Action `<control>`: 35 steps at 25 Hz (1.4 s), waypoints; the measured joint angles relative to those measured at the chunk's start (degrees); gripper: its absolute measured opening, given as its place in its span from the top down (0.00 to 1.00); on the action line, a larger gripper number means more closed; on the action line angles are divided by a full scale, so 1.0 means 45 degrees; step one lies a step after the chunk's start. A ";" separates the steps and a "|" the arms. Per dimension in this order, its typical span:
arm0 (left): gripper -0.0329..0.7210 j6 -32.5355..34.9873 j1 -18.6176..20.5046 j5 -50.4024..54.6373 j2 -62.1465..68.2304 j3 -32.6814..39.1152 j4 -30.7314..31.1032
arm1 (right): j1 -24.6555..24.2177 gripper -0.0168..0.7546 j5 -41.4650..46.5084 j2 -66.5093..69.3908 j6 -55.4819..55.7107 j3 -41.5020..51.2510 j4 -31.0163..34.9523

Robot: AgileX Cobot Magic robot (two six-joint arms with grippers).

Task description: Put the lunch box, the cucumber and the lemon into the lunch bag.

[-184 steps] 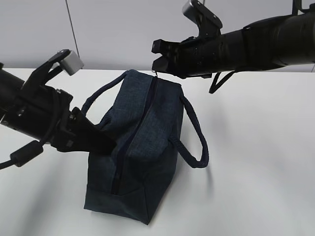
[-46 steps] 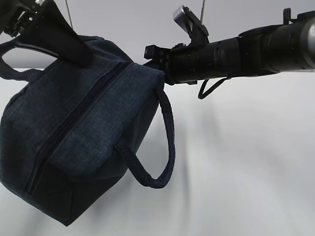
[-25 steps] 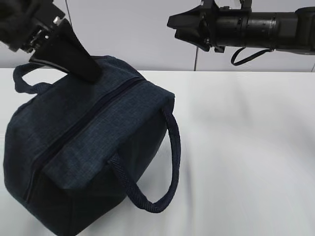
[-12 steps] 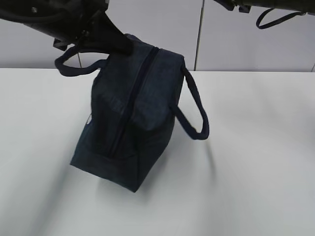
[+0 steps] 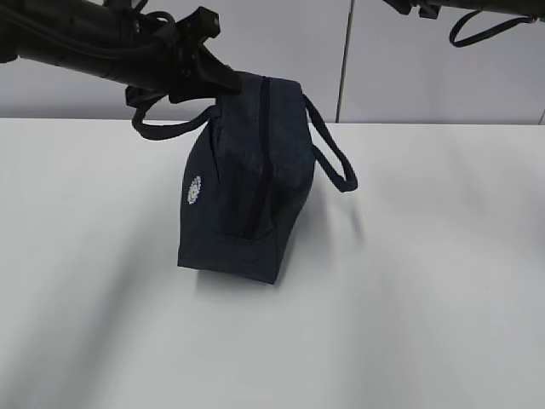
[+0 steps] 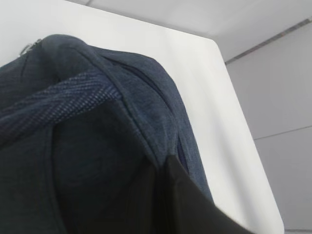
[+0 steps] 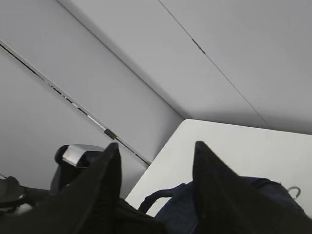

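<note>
Smooth white table point(image 5: 426, 298); boxy woven navy lunch bag point(image 5: 247, 196).

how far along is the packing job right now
Looks nearly done: the lunch bag is zipped shut, with no lunch box, cucumber or lemon in view on the table; what's inside can't be seen. In hand: the left gripper is shut on the bag's top. The right gripper is open, high above. Left: releasing the bag.

I see lunch bag point(image 5: 247, 196): dark navy weave, white round logo point(image 5: 195, 190) on left side. Table point(image 5: 443, 281) white, far wall point(image 5: 426, 68) pale grey, arms black.
</note>
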 joint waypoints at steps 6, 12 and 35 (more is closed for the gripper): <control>0.96 0.0060 0.0000 -0.0446 0.0794 -0.0024 -0.0474 | 0.0000 0.51 0.0000 0.0000 0.0000 0.0000 0.0000; 0.96 0.0107 0.0000 -0.0468 0.0894 -0.0050 -0.0244 | 0.0000 0.51 0.0000 0.0000 0.0000 0.0000 0.0000; 0.32 0.0136 0.2421 0.2728 0.0858 -0.0050 0.1177 | 0.0000 0.51 -0.0094 0.0000 0.0000 0.0000 -0.0096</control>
